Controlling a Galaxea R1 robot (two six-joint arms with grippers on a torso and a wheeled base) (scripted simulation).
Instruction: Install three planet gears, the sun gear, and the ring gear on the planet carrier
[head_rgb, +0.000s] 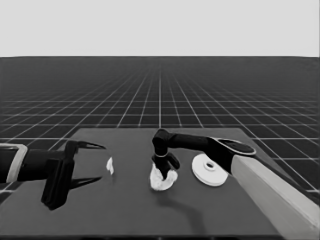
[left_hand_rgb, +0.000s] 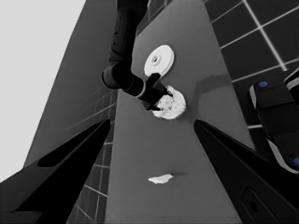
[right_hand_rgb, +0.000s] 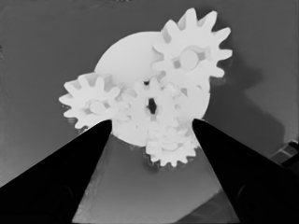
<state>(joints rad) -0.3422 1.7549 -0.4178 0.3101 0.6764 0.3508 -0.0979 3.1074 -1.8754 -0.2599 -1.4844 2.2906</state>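
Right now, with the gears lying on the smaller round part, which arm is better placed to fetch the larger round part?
Probably right. The right pincer hovers open over the gears, beside the larger round part. The left pincer waits at the table's left end.

The right arm (head_rgb: 280, 187) is a broad, flat-sided pale grey beam farther back, ending in a rounded black collar with a thin pale rim, then a slim black tube with a rounded elbow joint and a narrow pale ring just above the right gripper (head_rgb: 166, 167), whose two black fingers (right_hand_rgb: 51, 179) are long, smooth wedges tapering to points. The left arm (head_rgb: 22, 165) is black with a pale grey band round it near the picture's edge, and a blocky black wrist housing; the left gripper (head_rgb: 95, 162) has the same two long pointed black fingers (left_hand_rgb: 65, 158), each with a shallow recess along its inner face
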